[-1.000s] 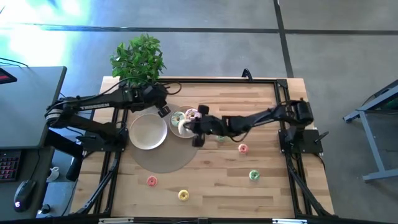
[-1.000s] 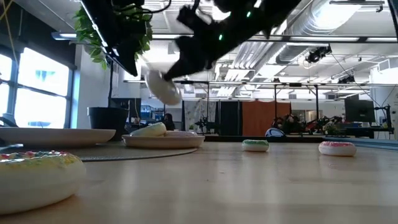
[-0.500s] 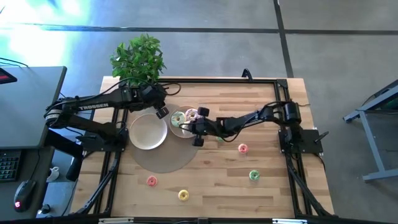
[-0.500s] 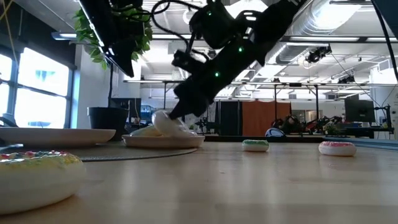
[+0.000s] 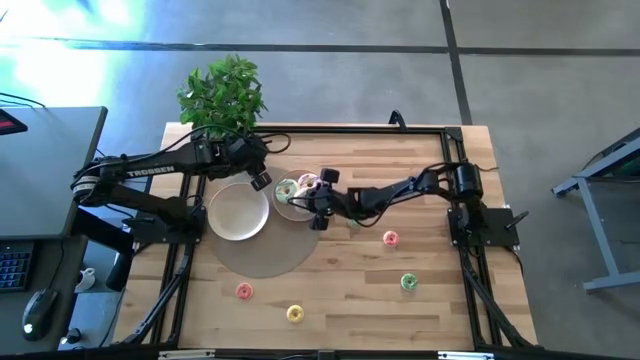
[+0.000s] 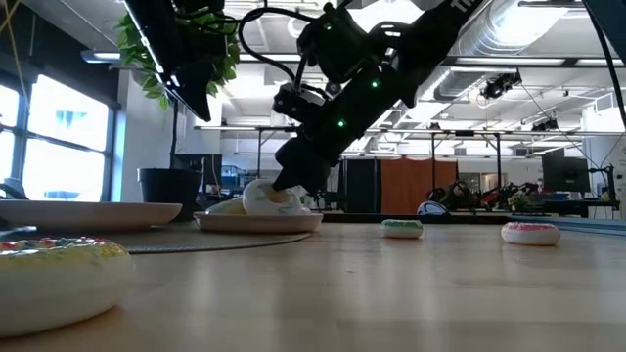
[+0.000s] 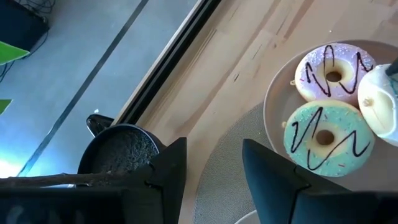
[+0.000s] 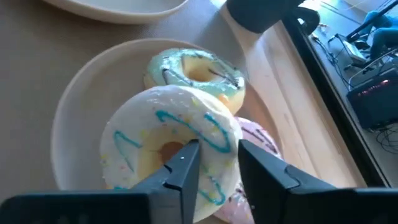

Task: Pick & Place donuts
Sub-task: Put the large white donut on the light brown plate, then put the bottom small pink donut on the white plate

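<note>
Looking down at the middle of the high view, we see the right tool reaching over the small beige plate, its fingers opening to release the white-iced donut, one finger through the ring's hole. That donut sits tilted on the plate, leaning on the green-iced donut and the pink-iced donut, both flat on the same plate. In the low view the white-iced donut touches the plate's rim, with the right arm slanting down from the upper right of the frame.

The left tool hangs just to the upper left of the small plate, fingers apart and holding nothing. Beside the small plate, toward the left of the high view, lies the larger empty plate, both resting on a round grey mat. A potted plant stands at the worktop's upper left corner, close behind the left arm.

Four mini donuts lie well apart on the bare wood: a pink one and a green one at lower right of the plates, another pink one and a yellow one near the lower edge. A fifth, greenish, is mostly hidden under the right arm.
</note>
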You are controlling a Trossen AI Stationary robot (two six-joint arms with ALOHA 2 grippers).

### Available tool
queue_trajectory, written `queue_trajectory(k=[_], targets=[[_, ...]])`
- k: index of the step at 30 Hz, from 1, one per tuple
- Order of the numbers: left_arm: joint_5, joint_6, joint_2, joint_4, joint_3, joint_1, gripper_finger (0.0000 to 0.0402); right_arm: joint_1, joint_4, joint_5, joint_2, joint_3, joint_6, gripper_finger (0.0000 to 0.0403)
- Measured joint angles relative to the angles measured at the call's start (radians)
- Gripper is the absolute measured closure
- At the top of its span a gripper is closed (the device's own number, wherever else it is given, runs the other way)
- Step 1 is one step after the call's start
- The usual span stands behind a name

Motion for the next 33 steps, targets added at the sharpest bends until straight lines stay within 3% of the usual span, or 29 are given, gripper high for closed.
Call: queue_trajectory(k=[9, 15, 20, 23, 28, 33], targets=[[0.033, 0.000, 0.000, -0.002, 0.000, 0.000, 0.0250, 0.029, -0.060, 0.035, -0.076, 0.000, -0.069, 0.0253], [0.265, 0.011, 0.000, -0.004, -0.001, 0.000, 0.0250, 0.069, -0.290, -0.131, -0.225, 0.000, 0.027, 0.0251], [0.402, 0.027, 0.000, -0.021, -0.001, 0.000, 0.0250, 0.080, -0.556, -0.251, -0.309, 0.001, 0.215, 0.0251], [0.407, 0.035, 0.000, -0.092, -0.001, 0.000, 0.0258, 0.082, -0.668, -0.294, -0.310, -0.001, 0.325, 0.0251], [0.366, -0.027, -0.055, -0.249, -0.003, -0.001, 0.0294, 0.107, -0.744, -0.253, -0.282, -0.003, 0.349, 0.0251], [0.420, -0.081, -0.178, -0.210, -0.100, -0.078, 0.0329, 0.124, -0.741, -0.237, -0.283, -0.002, 0.357, 0.0251]])
